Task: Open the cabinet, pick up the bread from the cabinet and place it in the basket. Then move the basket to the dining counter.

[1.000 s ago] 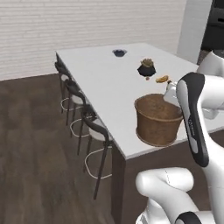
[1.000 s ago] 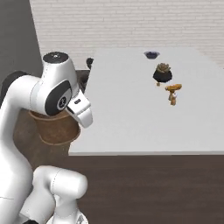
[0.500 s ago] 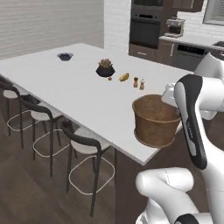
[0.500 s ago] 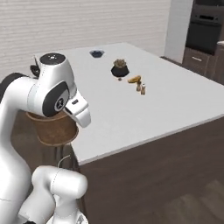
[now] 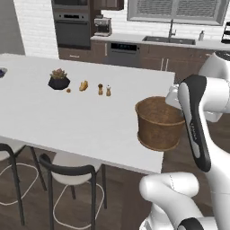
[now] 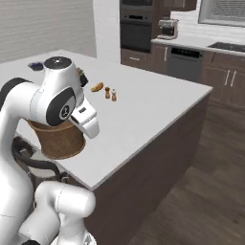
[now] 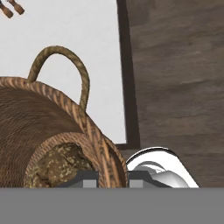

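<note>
We judge the task to be near its end. The bread (image 7: 61,164) already lies inside the basket (image 5: 158,123), at the lower left of the hand view, so the cabinet and loading steps look done. What remains, as far as we can see, is to set the basket down on the bench (image 5: 67,114) and let go.

Our gripper (image 7: 112,180) is at the bottom centre of the hand view with its fingers (image 7: 89,179) closed tight on the basket's rim, one on each side of the woven wall. In the left base view the basket sits at centre right, over the bench's near edge, part of it hanging past that edge; we cannot tell whether its base touches the top or is held just above it. In the right base view it is at lower left, half hidden behind our arm.

Small condiments and a potted plant (image 5: 59,79) stand well apart, toward the upper left, so we see nothing crowding the placing spot.
</note>
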### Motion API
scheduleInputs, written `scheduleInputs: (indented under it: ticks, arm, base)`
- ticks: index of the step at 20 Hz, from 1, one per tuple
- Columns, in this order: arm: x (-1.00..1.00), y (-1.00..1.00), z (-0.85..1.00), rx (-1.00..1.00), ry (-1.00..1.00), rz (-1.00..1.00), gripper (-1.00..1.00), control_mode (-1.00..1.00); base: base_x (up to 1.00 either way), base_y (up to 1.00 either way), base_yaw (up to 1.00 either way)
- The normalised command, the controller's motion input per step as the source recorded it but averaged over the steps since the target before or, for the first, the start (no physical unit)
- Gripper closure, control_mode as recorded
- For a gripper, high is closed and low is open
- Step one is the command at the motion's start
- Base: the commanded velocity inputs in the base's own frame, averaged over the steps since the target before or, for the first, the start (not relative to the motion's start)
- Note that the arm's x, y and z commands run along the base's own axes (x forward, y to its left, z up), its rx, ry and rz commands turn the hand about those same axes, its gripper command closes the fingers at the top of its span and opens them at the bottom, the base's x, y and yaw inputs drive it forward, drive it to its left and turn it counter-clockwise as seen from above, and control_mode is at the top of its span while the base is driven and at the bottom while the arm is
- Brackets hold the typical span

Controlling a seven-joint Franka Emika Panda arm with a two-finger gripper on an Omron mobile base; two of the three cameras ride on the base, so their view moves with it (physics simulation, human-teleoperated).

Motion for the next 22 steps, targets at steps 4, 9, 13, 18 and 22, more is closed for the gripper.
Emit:
scheduleInputs:
  ticks: [4,9,13,18,22]
  arm:
    - [0.00,0.00,0.00,0.00,0.00,0.00,1.00,1.00]
    - [0.00,0.00,0.00,0.00,0.00,0.00,1.00,1.00]
    - [0.00,0.00,0.00,0.00,0.00,0.00,1.00,1.00]
    - [0.00,0.00,0.00,0.00,0.00,0.00,1.00,1.00]
    - [0.00,0.00,0.00,0.00,0.00,0.00,1.00,1.00]
  base:
    - [0.40,0.51,-0.62]
    - [0.11,0.81,-0.30]
    - [0.25,1.00,-0.09]
    - [0.32,0.57,0.00]
    - [0.72,0.24,0.00]
